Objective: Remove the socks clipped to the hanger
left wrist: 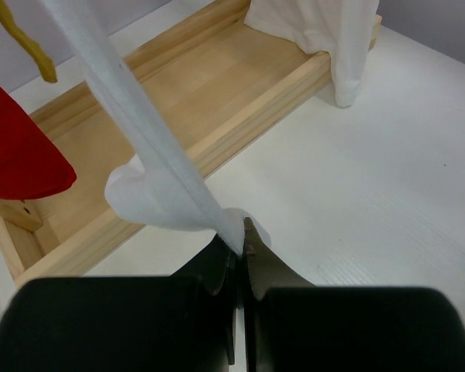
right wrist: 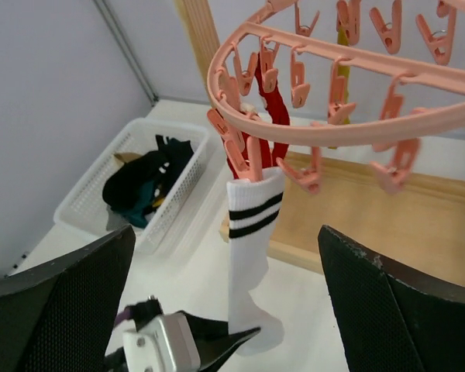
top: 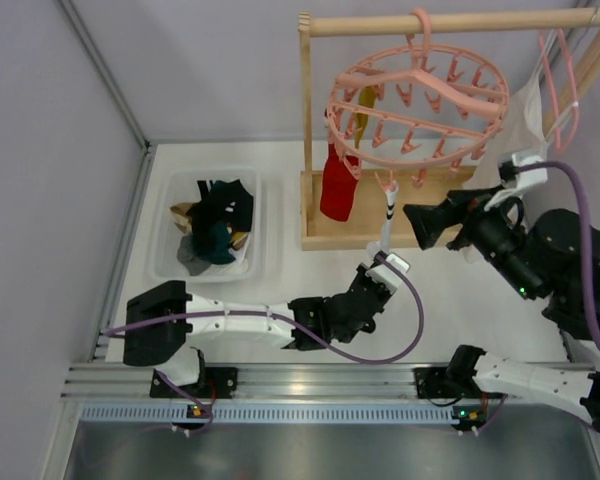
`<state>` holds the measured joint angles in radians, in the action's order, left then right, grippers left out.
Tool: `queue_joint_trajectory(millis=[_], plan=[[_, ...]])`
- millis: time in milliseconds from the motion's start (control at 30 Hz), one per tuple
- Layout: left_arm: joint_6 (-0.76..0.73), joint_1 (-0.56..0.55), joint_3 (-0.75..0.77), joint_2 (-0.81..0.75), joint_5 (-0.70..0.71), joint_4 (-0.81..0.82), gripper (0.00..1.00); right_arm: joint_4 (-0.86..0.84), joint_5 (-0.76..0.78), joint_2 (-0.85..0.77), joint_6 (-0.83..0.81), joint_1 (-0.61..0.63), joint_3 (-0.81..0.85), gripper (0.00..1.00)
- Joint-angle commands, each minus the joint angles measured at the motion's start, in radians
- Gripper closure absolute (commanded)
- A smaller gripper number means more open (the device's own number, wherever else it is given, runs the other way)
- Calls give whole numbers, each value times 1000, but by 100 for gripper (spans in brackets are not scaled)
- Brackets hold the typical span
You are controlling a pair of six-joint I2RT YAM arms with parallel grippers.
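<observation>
The left gripper (left wrist: 242, 232) pinches the toe of the striped sock (right wrist: 248, 263), pegged at the near rim of the hanger (right wrist: 372, 132); the right gripper (top: 425, 222) gapes open beside it; a sideways pull may swing the hanger, or the thin pinch may slip first.

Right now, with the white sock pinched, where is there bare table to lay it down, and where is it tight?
Bare table lies between the basket and the wooden stand, and again in front of the stand, between the left gripper and the right arm. Crowded: under the round hanger, where the red sock, white sock and open right gripper meet.
</observation>
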<state>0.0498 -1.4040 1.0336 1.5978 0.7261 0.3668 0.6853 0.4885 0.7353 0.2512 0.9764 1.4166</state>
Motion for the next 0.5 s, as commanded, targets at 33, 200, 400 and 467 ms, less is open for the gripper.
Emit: queue_joint_trajectory(millis=[33,200,400,467], plan=[[-28,-19,54,31,71,52,100,111,12,159,-53,-10,123,12],[-25,-36,74,54,84,50,100,166,105,317,-111,-10,240,28],[-19,-46,82,67,88,52,100,211,243,412,-132,-22,298,35],[-21,-47,83,67,87,52,100,204,239,414,-133,-28,285,36]])
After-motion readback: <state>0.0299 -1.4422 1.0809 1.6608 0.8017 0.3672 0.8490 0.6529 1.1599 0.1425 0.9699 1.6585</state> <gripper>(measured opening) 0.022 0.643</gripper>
